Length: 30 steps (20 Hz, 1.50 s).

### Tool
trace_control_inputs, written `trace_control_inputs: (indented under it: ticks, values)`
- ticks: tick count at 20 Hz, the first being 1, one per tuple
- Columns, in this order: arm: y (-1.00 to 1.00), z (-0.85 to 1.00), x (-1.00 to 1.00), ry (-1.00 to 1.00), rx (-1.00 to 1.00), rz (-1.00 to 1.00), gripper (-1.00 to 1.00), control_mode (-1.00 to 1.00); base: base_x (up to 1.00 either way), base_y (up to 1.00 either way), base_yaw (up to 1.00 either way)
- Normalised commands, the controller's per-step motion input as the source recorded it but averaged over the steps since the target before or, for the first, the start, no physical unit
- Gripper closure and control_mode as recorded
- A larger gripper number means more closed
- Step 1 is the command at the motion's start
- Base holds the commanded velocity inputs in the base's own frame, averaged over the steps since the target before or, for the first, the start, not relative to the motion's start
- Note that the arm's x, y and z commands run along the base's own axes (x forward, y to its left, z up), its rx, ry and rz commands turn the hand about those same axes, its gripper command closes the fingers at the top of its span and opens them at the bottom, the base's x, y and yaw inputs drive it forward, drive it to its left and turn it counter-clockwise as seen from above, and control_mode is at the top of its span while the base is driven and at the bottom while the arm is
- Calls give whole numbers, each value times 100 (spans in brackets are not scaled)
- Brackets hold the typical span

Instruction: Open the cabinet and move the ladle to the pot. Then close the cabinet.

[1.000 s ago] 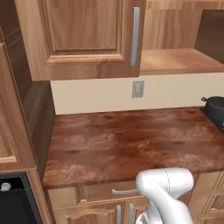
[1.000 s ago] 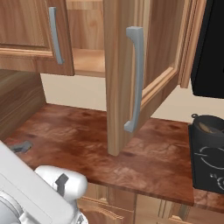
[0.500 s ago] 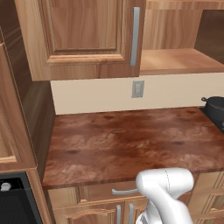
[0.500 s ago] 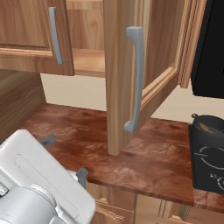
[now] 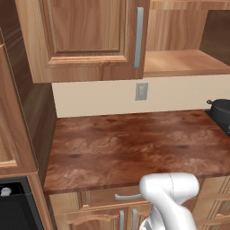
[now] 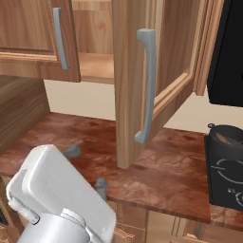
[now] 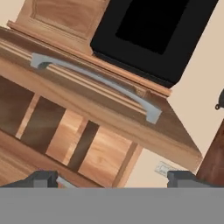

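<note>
Fingers (image 7: 43, 178) are spread wide with nothing between them, my gripper (image 6: 84, 167) hanging low over the reddish-brown marbled countertop (image 5: 134, 146). Right in front of me is the big medium-brown wooden wall cabinet (image 6: 137, 57), its right door swung open with the long grey bar handle (image 6: 146, 85) facing me. The small squat dark pot (image 6: 227, 136) sits off to the right, and I think that's the bronze-brown ladle (image 6: 224, 139) lying inside it.
</note>
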Motion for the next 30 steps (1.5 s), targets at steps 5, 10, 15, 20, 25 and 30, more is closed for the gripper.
trace_control_inputs:
  ticks: [5,10,15,20,25,30]
  values:
    - [-22,0,7,-14,18,4,-100,-100,0,0,0]
    - [-20,-1,42,-8,18,4,-100,-100,0,0,0]
    - [-24,0,61,-5,17,4,-100,-100,0,0,0]
    - [-31,0,60,-3,17,4,-100,-100,0,0,0]
    - [-28,-2,43,-4,15,4,-100,-100,0,0,0]
    - [-6,-2,33,-3,13,6,-100,-100,0,0,0]
